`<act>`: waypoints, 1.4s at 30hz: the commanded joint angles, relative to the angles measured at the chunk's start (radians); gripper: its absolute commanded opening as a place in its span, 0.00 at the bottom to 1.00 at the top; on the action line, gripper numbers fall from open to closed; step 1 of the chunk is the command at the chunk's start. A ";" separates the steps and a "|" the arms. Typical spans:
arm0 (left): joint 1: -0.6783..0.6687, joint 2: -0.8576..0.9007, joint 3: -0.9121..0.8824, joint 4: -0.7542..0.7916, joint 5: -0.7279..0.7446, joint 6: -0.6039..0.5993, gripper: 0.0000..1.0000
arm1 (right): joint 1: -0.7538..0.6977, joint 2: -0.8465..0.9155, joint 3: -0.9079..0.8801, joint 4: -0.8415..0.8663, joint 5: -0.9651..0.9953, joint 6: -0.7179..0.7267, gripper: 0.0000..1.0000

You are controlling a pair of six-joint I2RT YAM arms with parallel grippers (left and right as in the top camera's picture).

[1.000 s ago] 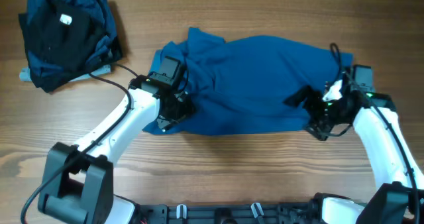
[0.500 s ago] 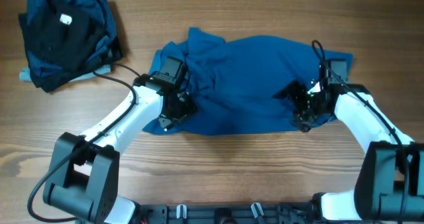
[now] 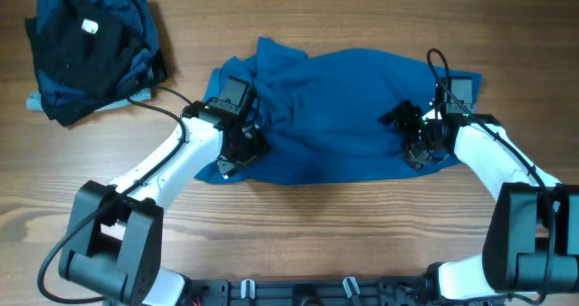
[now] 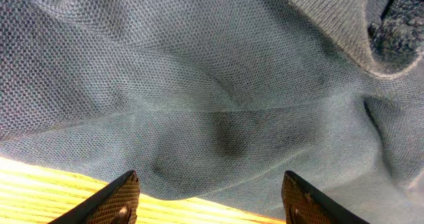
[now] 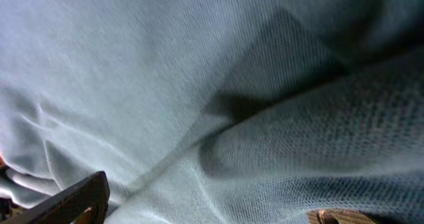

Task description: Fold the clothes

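The clothes, a medium-blue shirt (image 3: pixel 344 116), lie spread and rumpled across the middle of the wooden table. My left gripper (image 3: pixel 233 154) sits at the shirt's lower left edge. In the left wrist view its fingers (image 4: pixel 119 197) stand apart, and only the hem of the shirt (image 4: pixel 218 105) and a strip of table lie between the left gripper's (image 4: pixel 211 201) tips. My right gripper (image 3: pixel 404 139) rests over the shirt's right part. In the right wrist view the right gripper (image 5: pixel 205 211) is open wide, with blue fabric (image 5: pixel 199 85) filling the frame close under it.
A heap of dark garments (image 3: pixel 90 57) lies at the far left corner, with a white neck label (image 3: pixel 90 27) on top and a pale grey-blue piece (image 3: pixel 136 98) at its edge. The left arm's cable (image 3: pixel 158 109) runs near that heap.
My right gripper has moved left, from the shirt's right edge to over the fabric. The left gripper has stayed almost still at the lower left hem.
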 commanded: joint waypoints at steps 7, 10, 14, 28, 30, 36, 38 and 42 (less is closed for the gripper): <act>0.003 0.012 -0.002 0.000 -0.008 -0.003 0.69 | 0.004 0.017 -0.002 0.219 0.125 -0.023 0.94; 0.003 0.012 -0.002 0.000 -0.019 -0.002 0.69 | 0.004 0.017 -0.002 0.359 0.144 -0.111 0.94; 0.004 0.012 -0.002 0.008 -0.046 -0.002 0.69 | -0.038 0.003 0.122 0.321 0.145 -0.245 0.99; 0.005 0.011 -0.002 -0.054 -0.154 -0.002 0.62 | -0.153 -0.036 0.473 -0.644 0.027 -0.528 0.84; 0.005 0.012 -0.002 -0.052 -0.158 -0.002 0.58 | -0.133 -0.036 0.464 -0.686 0.027 -0.583 0.55; 0.005 0.017 -0.002 -0.005 -0.121 -0.002 0.32 | 0.028 -0.035 0.248 -0.513 0.063 -0.481 0.18; 0.005 0.041 -0.002 -0.004 -0.109 -0.002 0.24 | 0.034 -0.034 0.181 -0.430 0.096 -0.420 0.18; 0.005 0.123 -0.002 0.005 -0.108 -0.002 0.12 | 0.034 -0.004 0.144 -0.311 0.129 -0.415 0.18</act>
